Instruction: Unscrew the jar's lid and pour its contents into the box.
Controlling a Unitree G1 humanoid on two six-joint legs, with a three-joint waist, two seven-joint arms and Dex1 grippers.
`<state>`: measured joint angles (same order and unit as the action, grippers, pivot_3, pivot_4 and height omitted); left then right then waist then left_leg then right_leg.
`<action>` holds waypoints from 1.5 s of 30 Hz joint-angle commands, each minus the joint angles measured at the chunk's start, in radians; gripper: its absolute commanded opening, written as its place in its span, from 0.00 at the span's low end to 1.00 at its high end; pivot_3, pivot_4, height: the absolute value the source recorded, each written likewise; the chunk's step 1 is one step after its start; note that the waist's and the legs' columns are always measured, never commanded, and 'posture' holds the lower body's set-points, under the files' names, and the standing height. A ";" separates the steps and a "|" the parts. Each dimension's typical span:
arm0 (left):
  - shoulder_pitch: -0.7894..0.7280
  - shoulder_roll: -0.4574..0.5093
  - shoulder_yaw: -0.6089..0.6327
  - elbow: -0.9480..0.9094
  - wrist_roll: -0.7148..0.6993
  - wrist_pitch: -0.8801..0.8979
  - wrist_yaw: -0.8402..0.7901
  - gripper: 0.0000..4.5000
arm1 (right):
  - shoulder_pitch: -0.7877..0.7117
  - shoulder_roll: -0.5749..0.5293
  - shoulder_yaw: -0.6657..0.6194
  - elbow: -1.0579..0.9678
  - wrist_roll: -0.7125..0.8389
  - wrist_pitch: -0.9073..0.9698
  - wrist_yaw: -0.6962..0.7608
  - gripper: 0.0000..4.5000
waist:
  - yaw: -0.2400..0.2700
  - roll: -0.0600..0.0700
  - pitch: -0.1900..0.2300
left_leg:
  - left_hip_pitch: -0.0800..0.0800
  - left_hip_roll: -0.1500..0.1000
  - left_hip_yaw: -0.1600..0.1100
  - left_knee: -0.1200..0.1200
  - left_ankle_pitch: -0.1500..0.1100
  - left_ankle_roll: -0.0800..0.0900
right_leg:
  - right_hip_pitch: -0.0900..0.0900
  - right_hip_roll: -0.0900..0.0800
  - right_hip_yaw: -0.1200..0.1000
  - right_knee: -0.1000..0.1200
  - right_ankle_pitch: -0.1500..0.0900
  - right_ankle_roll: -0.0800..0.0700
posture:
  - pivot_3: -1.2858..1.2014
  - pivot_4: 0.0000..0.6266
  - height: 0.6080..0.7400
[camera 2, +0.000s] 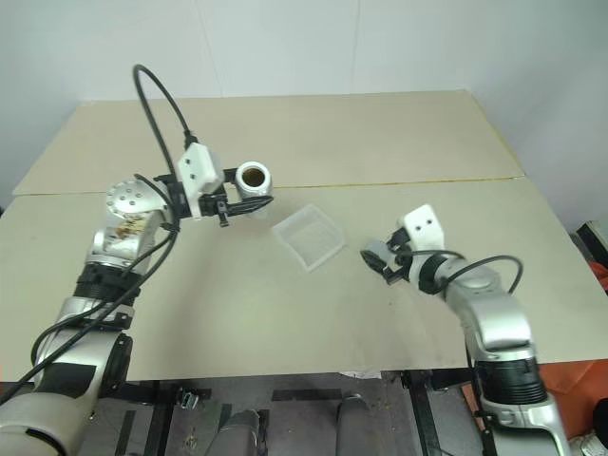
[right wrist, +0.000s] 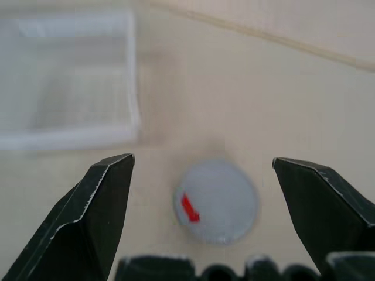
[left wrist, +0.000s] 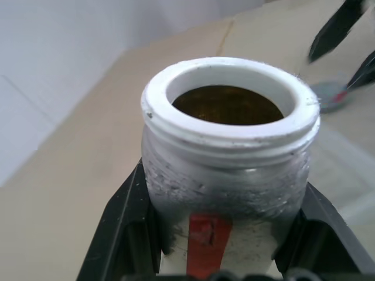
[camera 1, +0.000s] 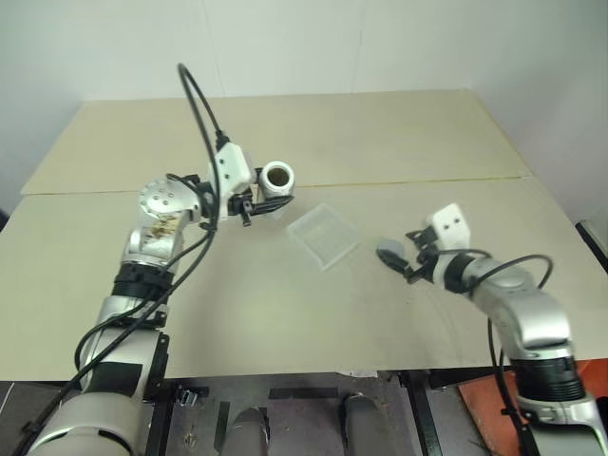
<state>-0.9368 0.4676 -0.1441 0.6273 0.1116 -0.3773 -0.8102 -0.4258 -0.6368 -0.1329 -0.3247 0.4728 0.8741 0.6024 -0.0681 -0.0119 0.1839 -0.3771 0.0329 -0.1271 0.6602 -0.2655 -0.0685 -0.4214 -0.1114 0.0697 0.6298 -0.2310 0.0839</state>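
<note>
My left gripper (camera 1: 263, 198) is shut on the jar (camera 1: 276, 178), held above the table and tipped so its open white mouth (left wrist: 229, 93) faces up and toward the head camera. Brownish-yellow contents (left wrist: 227, 105) show inside. The black fingers (left wrist: 126, 225) clamp the jar's body by the red label. The clear box (camera 1: 323, 236) lies on the table just right of and below the jar. The grey lid (right wrist: 218, 202) with its red mark lies flat on the table right of the box. My right gripper (right wrist: 201, 161) is open, one finger on each side of the lid and neither touching it.
The beige table (camera 1: 285, 313) has a seam (camera 1: 427, 182) running across behind the box. Its right edge (camera 1: 560, 204) is close to my right arm. A white wall stands behind the table.
</note>
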 commanded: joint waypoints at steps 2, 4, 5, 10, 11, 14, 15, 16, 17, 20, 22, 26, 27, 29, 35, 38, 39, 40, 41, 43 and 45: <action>-0.162 0.055 -0.179 0.148 0.456 -0.366 0.511 0.43 | -0.049 -0.077 -0.043 -0.144 0.170 0.135 0.089 0.99 | 0.006 0.000 0.000 | 0.000 0.000 0.000 0.000 0.000 0.000 | 0.001 0.000 0.000 -0.001 0.000 0.000 | 0.52 0.24 1.00; -0.244 0.075 -0.287 0.206 0.662 -0.412 0.768 0.43 | -0.061 -0.102 -0.047 -0.160 0.210 0.164 0.103 0.99 | 0.013 -0.001 0.000 | -0.001 -0.001 0.000 0.000 0.000 0.001 | 0.001 0.000 0.000 -0.002 0.001 0.001 | 0.52 0.24 1.00; -0.307 0.078 -0.378 0.225 0.806 -0.391 0.937 0.43 | -0.072 -0.120 -0.043 -0.164 0.220 0.174 0.112 0.99 | 0.015 -0.001 0.000 | -0.001 -0.001 0.000 0.000 -0.001 0.001 | 0.001 -0.001 0.000 -0.002 0.001 0.002 | 0.52 0.24 1.00; -0.493 0.039 -0.722 0.347 1.233 -0.274 1.425 0.43 | -0.116 -0.159 -0.036 -0.168 0.248 0.185 0.123 0.99 | 0.034 -0.001 0.000 | -0.004 -0.002 0.000 0.001 -0.001 0.001 | 0.000 -0.001 0.000 -0.002 0.002 0.003 | 0.52 0.24 1.00; -0.507 0.024 -0.773 0.368 1.274 -0.277 1.441 0.43 | -0.122 -0.157 -0.038 -0.168 0.253 0.185 0.119 0.99 | 0.036 -0.001 0.000 | -0.004 -0.002 0.000 0.001 -0.001 0.001 | 0.000 -0.002 0.000 -0.002 0.002 0.003 | 0.52 0.24 1.00; -0.525 -0.029 -0.863 0.436 1.346 -0.213 1.441 0.43 | -0.133 -0.148 -0.046 -0.171 0.266 0.183 0.102 0.99 | 0.038 -0.001 0.000 | -0.005 -0.002 0.001 0.001 -0.001 0.001 | -0.001 -0.002 0.000 -0.002 0.002 0.003 | 0.52 0.24 1.00; -0.527 -0.055 -0.878 0.462 1.359 -0.165 1.447 0.43 | -0.137 -0.143 -0.051 -0.174 0.273 0.183 0.091 0.99 | 0.038 -0.001 0.000 | -0.006 -0.002 0.001 0.001 0.000 0.001 | -0.002 -0.002 0.000 -0.001 0.002 0.003 | 0.52 0.24 1.00; -0.530 -0.073 -0.891 0.482 1.365 -0.132 1.455 0.43 | -0.140 -0.139 -0.054 -0.176 0.279 0.183 0.082 0.99 | 0.038 -0.001 0.000 | -0.007 -0.002 0.001 0.001 0.000 0.000 | -0.003 -0.001 0.000 -0.001 0.002 0.003 | 0.52 0.24 1.00; -0.540 -0.093 -0.901 0.503 1.370 -0.099 1.443 0.43 | -0.142 -0.136 -0.062 -0.180 0.289 0.185 0.072 0.99 | 0.038 -0.001 0.000 | -0.007 -0.002 0.001 0.001 0.000 0.000 | -0.003 -0.001 0.000 0.000 0.002 0.003 | 0.52 0.24 1.00; -0.561 -0.137 -0.892 0.527 1.343 -0.060 1.444 0.43 | -0.146 -0.130 -0.092 -0.198 0.325 0.196 0.044 0.99 | 0.042 -0.001 0.001 | -0.008 -0.002 0.000 0.001 0.000 0.000 | -0.003 -0.002 0.000 0.000 0.002 0.003 | 0.52 0.24 1.00; -0.563 -0.146 -0.891 0.526 1.332 -0.058 1.467 0.43 | -0.138 -0.135 -0.104 -0.211 0.343 0.198 0.033 0.99 | 0.046 -0.001 0.001 | -0.008 -0.002 0.001 0.001 0.000 0.000 | -0.003 -0.002 0.000 0.000 0.002 0.003 | 0.52 0.24 1.00; -0.554 -0.134 -0.895 0.517 1.318 -0.069 1.484 0.43 | -0.120 -0.138 -0.113 -0.227 0.368 0.201 0.011 0.99 | 0.049 -0.001 0.001 | -0.008 -0.002 0.001 0.001 0.000 0.000 | -0.003 -0.002 0.000 0.000 0.002 0.003 | 0.52 0.24 1.00; -0.550 -0.127 -0.896 0.513 1.316 -0.074 1.488 0.43 | -0.117 -0.138 -0.110 -0.229 0.368 0.200 0.007 0.99 | 0.049 -0.001 0.001 | -0.008 -0.002 0.001 0.001 0.000 0.000 | -0.003 -0.002 0.000 0.000 0.002 0.003 | 0.52 0.24 1.00; -0.540 -0.115 -0.880 0.508 1.289 -0.105 1.478 0.43 | -0.110 -0.139 -0.107 -0.231 0.371 0.196 0.000 0.99 | 0.049 -0.001 0.001 | -0.008 -0.002 0.001 0.001 0.000 0.000 | -0.003 -0.002 0.000 0.000 0.002 0.003 | 0.52 0.24 1.00; -0.437 -0.068 -0.547 0.533 0.815 -0.312 1.067 0.43 | -0.093 -0.158 -0.097 -0.230 0.348 0.159 0.008 0.99 | 0.048 -0.001 0.001 | -0.008 -0.002 0.001 0.001 0.002 -0.004 | -0.003 -0.002 0.000 0.000 0.002 0.003 | 0.52 0.24 1.00; -0.357 -0.081 -0.276 0.487 0.420 -0.200 0.627 0.43 | -0.094 -0.167 -0.101 -0.221 0.342 0.145 0.014 0.99 | 0.044 -0.001 0.000 | -0.007 -0.002 0.001 0.001 0.002 -0.004 | -0.003 -0.002 0.000 0.000 0.002 0.003 | 0.52 0.24 1.00; -0.336 -0.098 -0.185 0.458 0.297 -0.118 0.525 0.43 | -0.095 -0.167 -0.099 -0.219 0.341 0.141 0.015 0.99 | 0.041 -0.001 0.000 | -0.007 -0.002 0.001 0.001 0.002 -0.004 | -0.003 -0.002 -0.001 0.001 0.002 0.003 | 0.52 0.24 1.00; -0.323 -0.115 -0.098 0.424 0.181 0.005 0.424 0.43 | -0.095 -0.165 -0.094 -0.217 0.339 0.136 0.015 0.99 | 0.038 -0.001 0.000 | -0.007 -0.002 0.001 0.001 0.002 -0.004 | -0.003 -0.002 -0.001 0.001 0.002 0.003 | 0.52 0.24 1.00; -0.315 -0.129 -0.031 0.384 0.101 0.146 0.359 0.43 | -0.091 -0.163 -0.090 -0.219 0.339 0.133 0.016 0.99 | 0.037 -0.001 0.000 | -0.008 -0.002 0.001 0.001 0.002 -0.004 | -0.003 -0.002 -0.001 0.002 0.002 0.003 | 0.52 0.24 1.00; -0.317 -0.150 0.062 0.322 -0.003 0.424 0.299 0.43 | -0.082 -0.159 -0.082 -0.222 0.338 0.128 0.019 0.99 | 0.034 -0.001 0.000 | -0.008 -0.002 0.000 0.001 0.001 -0.002 | -0.002 -0.002 -0.001 0.002 0.002 0.003 | 0.52 0.24 1.00; -0.275 -0.169 0.170 0.225 -0.129 0.617 0.285 0.43 | -0.075 -0.158 -0.073 -0.224 0.334 0.121 0.022 0.99 | 0.025 -0.001 0.000 | -0.008 -0.002 0.000 0.001 0.001 -0.002 | -0.001 -0.002 -0.002 0.001 0.002 0.003 | 0.52 0.24 1.00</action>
<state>-1.2215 0.3111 -0.0556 0.9474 0.0970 0.0841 -0.5014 -0.4994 -0.7909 -0.2028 -0.5257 0.8076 1.0306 0.6144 -0.0427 -0.0126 0.1842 -0.3847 0.0309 -0.1276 0.6617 -0.2645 -0.0702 -0.4223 -0.1135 0.0681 0.6312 -0.2290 0.0873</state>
